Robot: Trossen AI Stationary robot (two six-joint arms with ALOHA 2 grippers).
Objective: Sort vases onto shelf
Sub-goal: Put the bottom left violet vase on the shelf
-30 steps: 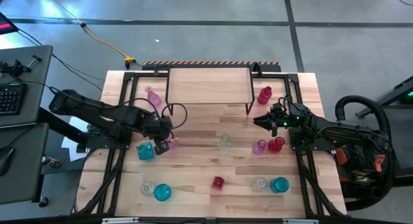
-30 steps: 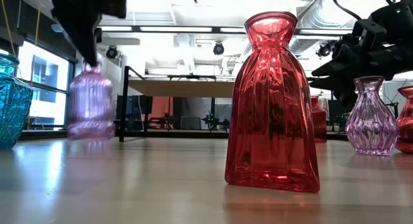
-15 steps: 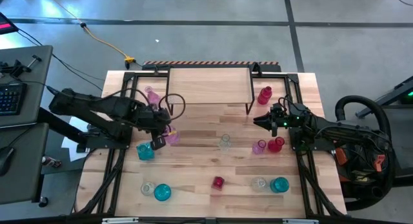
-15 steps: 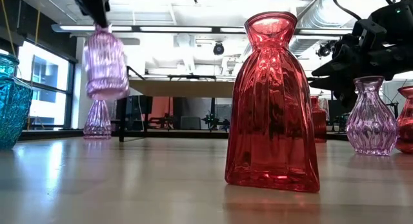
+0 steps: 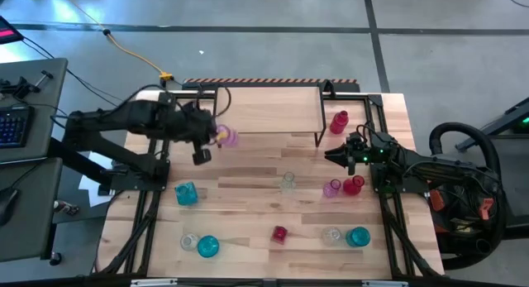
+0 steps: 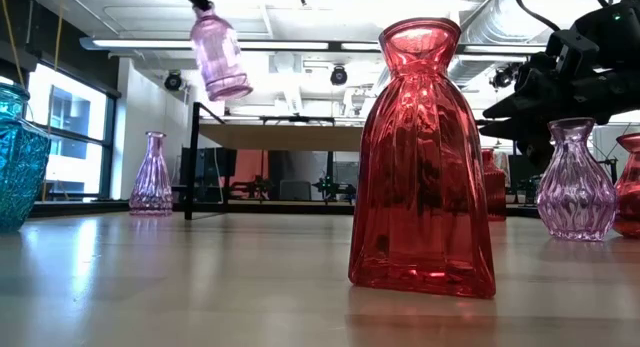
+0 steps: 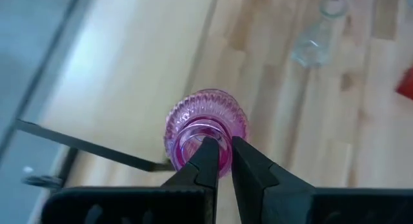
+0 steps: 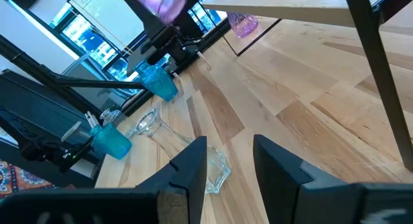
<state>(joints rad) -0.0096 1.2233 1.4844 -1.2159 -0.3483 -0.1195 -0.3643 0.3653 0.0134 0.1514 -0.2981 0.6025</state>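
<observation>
My left gripper (image 5: 216, 136) is shut on a pink ribbed vase (image 5: 228, 138), high in the air at the left front corner of the shelf (image 5: 269, 109), a light wood top on black wire legs. In the low view this vase (image 6: 220, 52) hangs tilted above the table. My right gripper (image 5: 331, 155) hovers open to the right of the shelf, near a pink vase (image 5: 332, 188) and a red vase (image 5: 354, 184) that stand on their bases. Another pink vase (image 5: 196, 121) stands left of the shelf. My left gripper holds the pink vase by the rim of its mouth (image 7: 222, 135), one finger (image 7: 208, 153) inside the opening and the other (image 7: 240, 156) outside. The fingers come from above, slanting from the table's left. The vase is lifted clear and hangs tilted below them.
Other vases stand about the table: red (image 5: 339, 121) right of the shelf, teal (image 5: 187, 193), clear (image 5: 288, 182), small red (image 5: 279, 234), and clear and teal pairs near the front edge (image 5: 207, 246) (image 5: 358, 236). The shelf top is bare.
My left gripper has risen and moved toward the table's far edge, from beside the teal vase to the shelf's left front corner. The pink vase has gone with it, lifted well clear of the table and tipped from upright to tilted.
</observation>
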